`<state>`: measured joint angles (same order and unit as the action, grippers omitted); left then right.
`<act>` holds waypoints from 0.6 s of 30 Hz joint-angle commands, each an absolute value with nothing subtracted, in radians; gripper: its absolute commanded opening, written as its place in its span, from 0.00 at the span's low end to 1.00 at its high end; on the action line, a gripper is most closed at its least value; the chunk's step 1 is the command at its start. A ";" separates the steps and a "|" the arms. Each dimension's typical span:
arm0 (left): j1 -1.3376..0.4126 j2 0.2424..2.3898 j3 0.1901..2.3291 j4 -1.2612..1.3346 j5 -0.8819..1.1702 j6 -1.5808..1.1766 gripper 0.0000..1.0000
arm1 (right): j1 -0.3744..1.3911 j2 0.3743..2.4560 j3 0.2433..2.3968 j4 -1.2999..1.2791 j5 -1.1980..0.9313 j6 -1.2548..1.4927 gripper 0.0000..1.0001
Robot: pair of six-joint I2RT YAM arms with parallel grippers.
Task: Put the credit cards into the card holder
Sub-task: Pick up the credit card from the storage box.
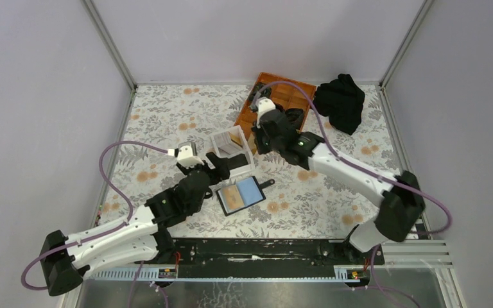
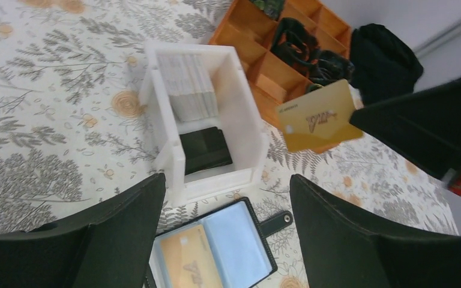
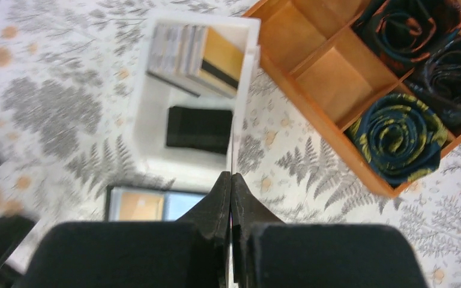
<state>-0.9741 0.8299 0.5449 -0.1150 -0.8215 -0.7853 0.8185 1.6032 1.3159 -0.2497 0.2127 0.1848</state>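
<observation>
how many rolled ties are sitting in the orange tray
3 show: rolled ties and in neighbouring compartments of the orange tray. The right arm may hide others.

Likely lab test cell, grey panels (image 1: 32, 96), aluminium framing (image 1: 109, 45)

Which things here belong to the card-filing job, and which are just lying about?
Job: gold card pinched in right fingers; open card holder; white box of stacked cards; left fingers, open.
Lying about: orange tray, rolled ties, black cloth.
</observation>
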 commanded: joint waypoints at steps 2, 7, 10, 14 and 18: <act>-0.965 0.778 0.510 0.083 -0.666 -0.636 0.86 | 0.844 1.344 1.193 -0.259 0.100 0.253 0.00; -0.963 0.753 0.476 0.223 -0.418 -0.515 0.93 | 0.845 1.166 1.059 -0.274 -0.035 0.336 0.00; -0.960 0.749 0.472 0.276 -0.276 -0.462 0.94 | 0.845 1.083 0.992 -0.276 -0.115 0.382 0.00; -0.957 0.750 0.471 0.314 -0.118 -0.427 0.95 | 0.845 0.996 0.925 -0.282 -0.195 0.430 0.00; -0.946 0.756 0.470 0.325 0.020 -0.409 0.94 | 0.845 0.918 0.867 -0.274 -0.256 0.474 0.00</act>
